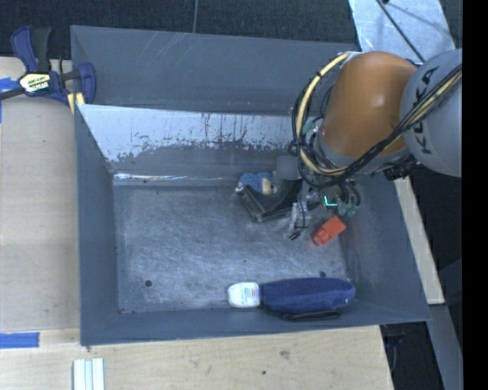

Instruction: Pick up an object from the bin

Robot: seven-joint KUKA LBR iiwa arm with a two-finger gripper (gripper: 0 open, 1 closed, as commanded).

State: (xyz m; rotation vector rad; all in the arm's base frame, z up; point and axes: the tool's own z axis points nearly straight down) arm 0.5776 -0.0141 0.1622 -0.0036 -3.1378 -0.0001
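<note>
The arm (439, 128) is reaching in from the right, with its orange-covered wrist bending down over the bin's (98, 242) back right. The gripper (297, 220) is hanging low between a dark blocky object (264, 205) and a small red-orange piece (328, 231). Whether it is gripping anything cannot be told. "KUKA" is showing partly on the arm.

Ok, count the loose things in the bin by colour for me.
Blue: 2, dark blue pouch, small blue item
White: 1, small white item
Orange-red: 1, small block
Black: 1, angular piece
Total: 5
</note>
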